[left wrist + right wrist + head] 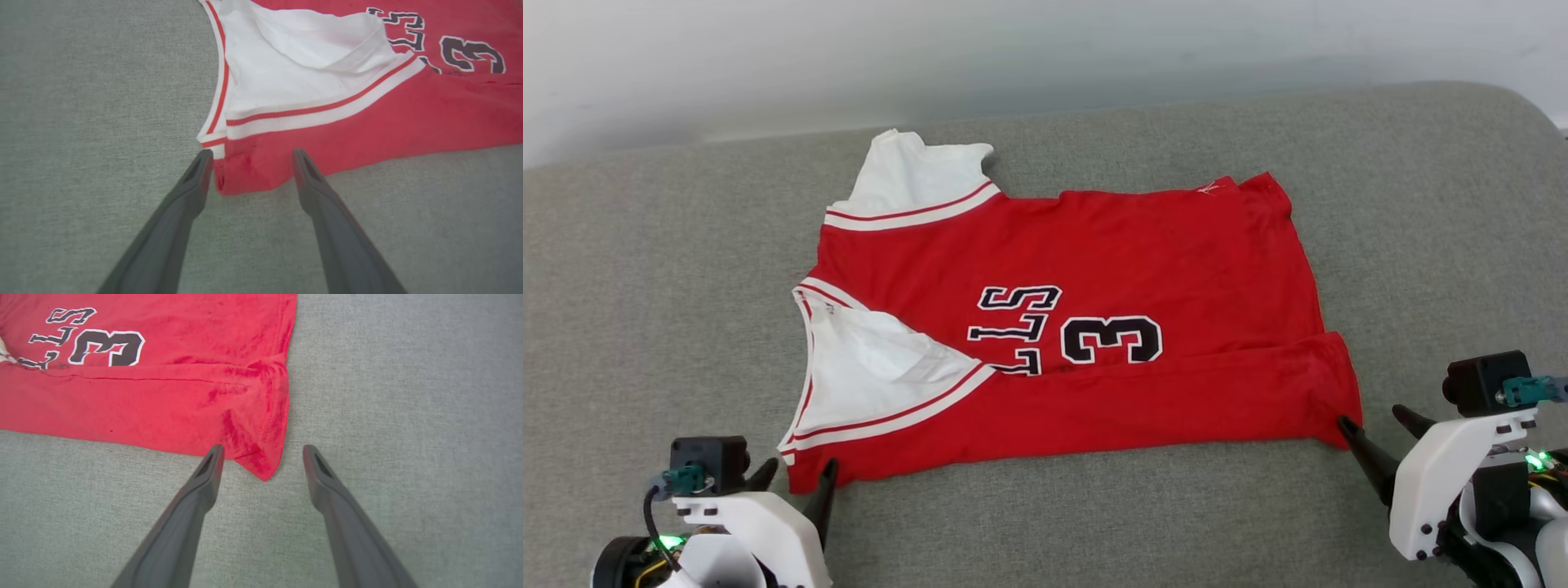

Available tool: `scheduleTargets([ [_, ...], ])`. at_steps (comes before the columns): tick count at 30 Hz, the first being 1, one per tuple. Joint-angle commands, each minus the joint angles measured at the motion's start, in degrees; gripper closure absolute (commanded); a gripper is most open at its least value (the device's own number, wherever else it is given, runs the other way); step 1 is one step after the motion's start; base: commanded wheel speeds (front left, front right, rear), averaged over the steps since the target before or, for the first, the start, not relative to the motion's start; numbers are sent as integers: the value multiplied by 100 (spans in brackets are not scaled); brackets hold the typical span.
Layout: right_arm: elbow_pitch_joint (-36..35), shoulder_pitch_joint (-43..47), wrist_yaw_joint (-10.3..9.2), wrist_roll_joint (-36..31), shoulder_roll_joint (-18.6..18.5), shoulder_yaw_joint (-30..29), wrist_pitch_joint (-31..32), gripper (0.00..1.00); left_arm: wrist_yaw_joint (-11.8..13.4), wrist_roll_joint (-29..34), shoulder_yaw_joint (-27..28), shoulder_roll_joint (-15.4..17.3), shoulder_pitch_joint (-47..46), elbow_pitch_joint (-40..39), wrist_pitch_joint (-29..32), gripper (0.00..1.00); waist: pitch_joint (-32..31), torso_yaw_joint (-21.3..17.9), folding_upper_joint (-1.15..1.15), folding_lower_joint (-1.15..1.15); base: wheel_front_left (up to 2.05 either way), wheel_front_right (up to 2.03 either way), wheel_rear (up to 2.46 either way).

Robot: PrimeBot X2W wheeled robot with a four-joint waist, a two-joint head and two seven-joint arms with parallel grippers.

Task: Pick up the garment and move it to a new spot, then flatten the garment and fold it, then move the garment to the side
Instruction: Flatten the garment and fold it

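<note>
Grey cushion [645, 286] is carrying everything. Shirt [1176, 245] is lying flat mid-cushion, sideways to the robot: sleeve end to its left, hem to its right. Its near long edge is folded up over the front, covering part of the lettering [1066, 331]. Left gripper [800, 469] is sitting wide open at the near sleeve-end corner, gripping nothing. Right gripper [1370, 416] is equally wide and empty, tips straddling the hem corner [265, 467].

Risks, my read:
- Both sets of fingers are sitting right at the cloth, so backing out low could drag a corner and open the fold.
- Near sleeve [310, 53] is puffing up, so folding over it would trap a wrinkle.
- Far sleeve [915, 175] is sticking out past the body, so that side is looking unfolded.

Views:
- Head camera is giving the whole outline plus the far sleeve.
- Left wrist is showing the sleeve's loose pocket and one fingertip [202, 161] at the striped trim; can't tell if touching.
- Right wrist is showing creases bunching at the hem corner.
</note>
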Motion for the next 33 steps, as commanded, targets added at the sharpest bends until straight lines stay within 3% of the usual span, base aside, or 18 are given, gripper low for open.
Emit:
scheduleTargets([
  [1, -101, 80, -2, -43, 71, -31, 23, 0, 83, 59, 21, 27, 30, -15, 39, 0, 72, -53, 0, 1, 0, 0, 0],
  [3, -388, 144, -2, -118, 221, -92, 71, 0, 315, 145, 47, 136, -25, 4, 144, 0, 202, -133, 0, 1, 0, 0, 0],
  [7, -635, 186, -2, -167, 328, -93, 87, 0, 471, 139, 71, 150, -99, 94, 267, 0, 376, -225, 0, 1, 0, 0, 0],
  [10, -743, 150, -2, -171, 365, -105, 45, 0, 419, 32, 6, 124, -119, 250, 455, 0, 505, -282, 0, 1, 0, 0, 0],
  [13, -805, 81, -2, -166, 373, -147, -37, 0, 189, -174, -256, 45, -4, 420, 899, 0, 623, -309, 0, 1, 0, 0, 0],
  [14, -808, 64, -2, -159, 362, -158, -63, 0, 121, -244, -309, -28, 6, 454, 989, 5, 645, -306, 0, 1, 0, 0, 0],
  [15, -812, 53, -2, -159, 344, -173, -70, 0, 64, -286, -347, -76, -1, 494, 1047, 48, 665, -297, 0, 1, 0, 0, 0],
  [16, -804, 48, -2, -159, 325, -191, -85, 0, 22, -307, -384, -113, -8, 530, 1062, 85, 675, -279, 0, 1, 0, 0, 0],
  [17, -793, 44, -2, -172, 294, -194, -88, 0, -17, -301, -409, -143, -24, 563, 1057, 100, 674, -251, 0, 1, 0, 0, 0],
  [26, -516, -20, -2, -326, 120, -279, 40, 0, -214, -67, -262, -128, -223, 251, 455, 100, 285, 100, 0, 1, 0, 0, 0],
  [33, -163, -144, -2, -450, 150, -380, 186, 0, -64, 118, -172, 62, -221, -468, 301, 100, 181, 361, 0, 1, 0, 0, 0],
])
